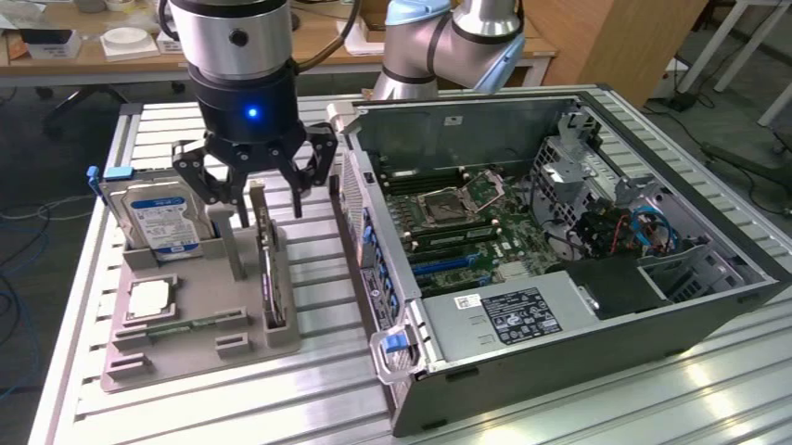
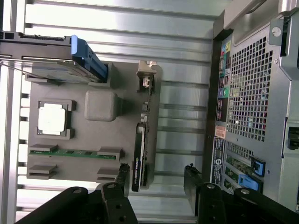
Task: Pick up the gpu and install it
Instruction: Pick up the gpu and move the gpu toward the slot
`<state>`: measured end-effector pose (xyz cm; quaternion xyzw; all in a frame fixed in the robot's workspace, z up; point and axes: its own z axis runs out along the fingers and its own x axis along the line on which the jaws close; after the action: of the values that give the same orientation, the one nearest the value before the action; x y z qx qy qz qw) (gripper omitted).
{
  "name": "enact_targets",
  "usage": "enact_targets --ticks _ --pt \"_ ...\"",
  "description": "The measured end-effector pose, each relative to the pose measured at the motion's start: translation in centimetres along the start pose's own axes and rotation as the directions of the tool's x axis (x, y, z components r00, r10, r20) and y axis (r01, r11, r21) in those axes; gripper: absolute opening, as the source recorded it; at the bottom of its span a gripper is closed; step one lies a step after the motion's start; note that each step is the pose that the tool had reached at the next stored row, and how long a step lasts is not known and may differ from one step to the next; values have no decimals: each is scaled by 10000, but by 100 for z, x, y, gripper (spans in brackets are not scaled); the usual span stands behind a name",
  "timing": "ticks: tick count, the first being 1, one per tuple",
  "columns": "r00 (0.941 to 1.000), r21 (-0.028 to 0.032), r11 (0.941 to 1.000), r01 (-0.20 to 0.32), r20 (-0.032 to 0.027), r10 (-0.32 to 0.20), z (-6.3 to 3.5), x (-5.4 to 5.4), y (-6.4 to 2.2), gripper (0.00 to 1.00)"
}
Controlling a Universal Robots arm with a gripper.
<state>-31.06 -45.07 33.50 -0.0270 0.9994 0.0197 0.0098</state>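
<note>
Directly beneath the gripper [image 1: 258,197], jaws spread and empty, the gpu [image 1: 265,269] stands on edge in the grey tray [image 1: 198,283]. Its long axis runs parallel to the computer case [image 1: 557,348] wall. Card sits off-centre, nearer one finger.

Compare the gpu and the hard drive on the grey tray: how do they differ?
The hard drive is a boxy silver block with a blue-white label; the gpu is a thin dark card. The open gripper hangs over the gpu, while the hard drive stands off to the exterior view's left. Both stand on edge in the grey tray.
</note>
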Motion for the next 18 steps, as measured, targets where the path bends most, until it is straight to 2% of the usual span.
enact_targets --ticks 18 --pt "10000 0 10000 2 -1 -2 73 -47 -10 59"
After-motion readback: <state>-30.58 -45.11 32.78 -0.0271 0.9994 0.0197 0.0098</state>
